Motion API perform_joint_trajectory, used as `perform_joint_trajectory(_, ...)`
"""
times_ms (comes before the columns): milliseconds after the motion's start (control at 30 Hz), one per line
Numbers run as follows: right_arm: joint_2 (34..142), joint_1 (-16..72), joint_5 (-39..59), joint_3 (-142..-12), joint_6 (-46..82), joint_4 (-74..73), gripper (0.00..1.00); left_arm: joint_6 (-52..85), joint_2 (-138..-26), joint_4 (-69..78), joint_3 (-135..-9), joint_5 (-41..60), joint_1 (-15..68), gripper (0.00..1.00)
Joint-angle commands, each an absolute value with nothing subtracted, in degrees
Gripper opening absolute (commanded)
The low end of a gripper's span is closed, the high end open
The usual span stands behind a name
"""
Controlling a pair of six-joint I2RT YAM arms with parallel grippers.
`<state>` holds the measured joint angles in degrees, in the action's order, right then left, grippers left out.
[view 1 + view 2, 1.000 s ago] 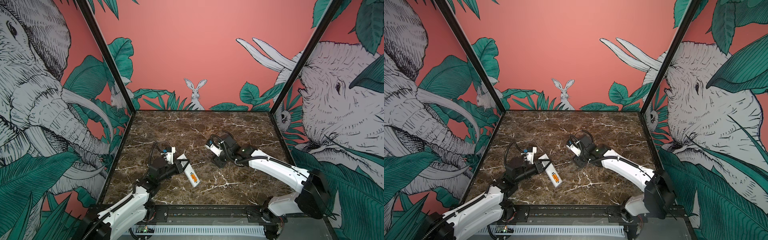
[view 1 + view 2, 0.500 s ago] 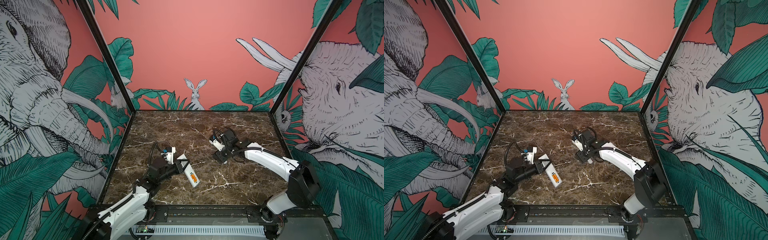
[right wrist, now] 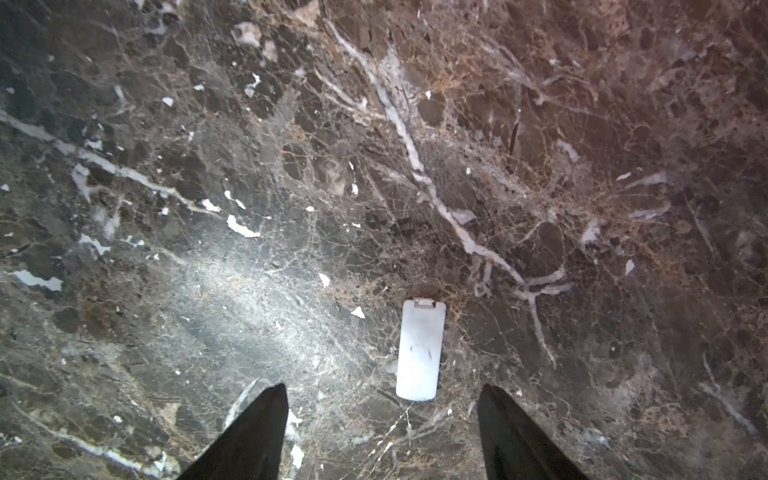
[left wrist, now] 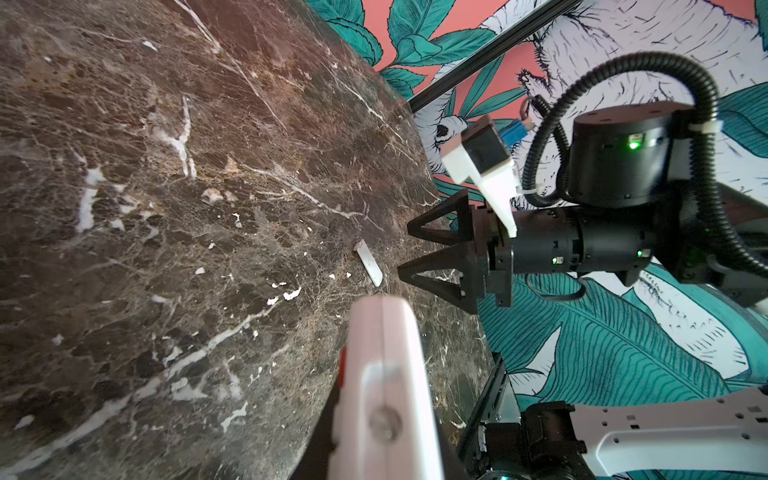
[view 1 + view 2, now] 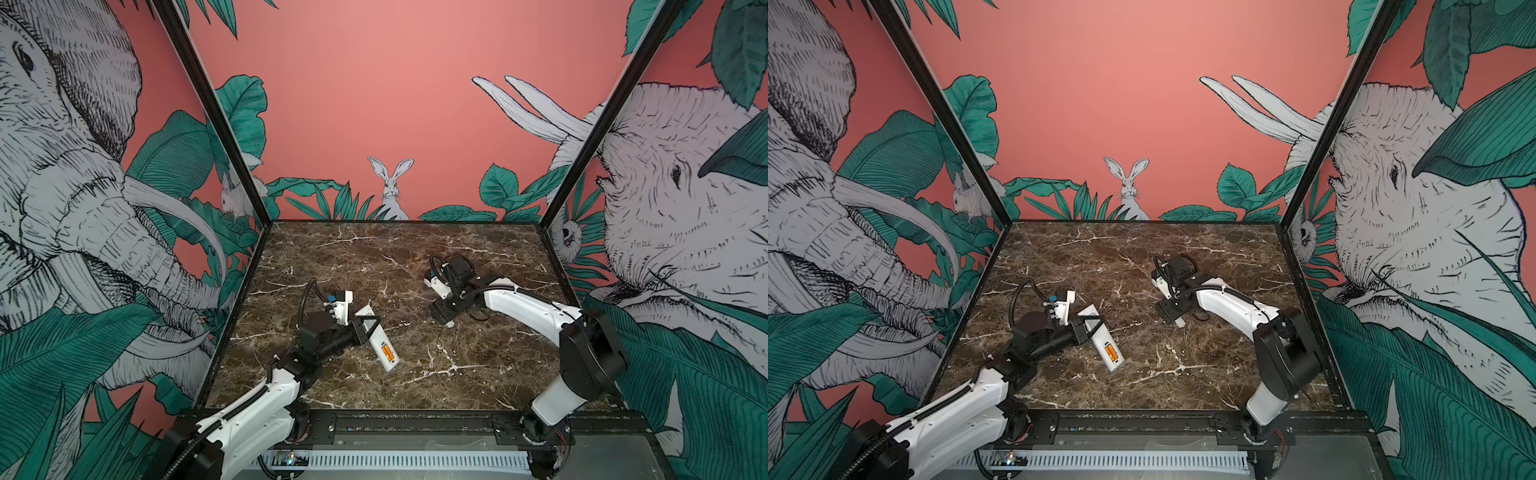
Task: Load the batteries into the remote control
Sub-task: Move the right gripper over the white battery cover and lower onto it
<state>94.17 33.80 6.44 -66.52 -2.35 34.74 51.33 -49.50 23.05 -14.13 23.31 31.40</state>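
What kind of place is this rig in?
Likely a staged robot data-collection booth, not a home: a marble-patterned tabletop boxed in by jungle-mural wall panels on black frame posts, with the left arm and right arm mounted on a front rail.

Coral-pink back wall (image 5: pixel 374 83) with small rabbit drawing (image 5: pixel 390 187). Left wall (image 5: pixel 62 166) has an elephant mural and green leaves. Black frame posts (image 5: pixel 217 124). Dark brown marble tabletop (image 5: pixel 374 249), white veins. Black front rail (image 5: pixel 415 424).
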Motion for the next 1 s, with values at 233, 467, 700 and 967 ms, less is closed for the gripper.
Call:
perform_joint_trajectory(233,96.6,31.8,7.9,-67.2,-3.1,34.2,0.78,50.2,-49.6,23.8,-15.8,23.0,31.5,0.0)
perform_joint_trajectory(467,98.9,31.2,8.8,-67.2,-3.0,33.9,0.79,49.4,-49.8,23.7,-16.0,23.0,31.5,0.0)
perform_joint_trajectory(700,102.0,30.6,9.5,-67.3,-2.9,33.2,0.78,49.0,-51.2,23.9,-16.4,23.3,31.5,0.0)
perform_joint_trajectory(967,104.3,29.6,9.8,-68.3,-3.3,32.4,0.72,48.8,-51.4,23.8,-16.7,23.3,31.5,0.0)
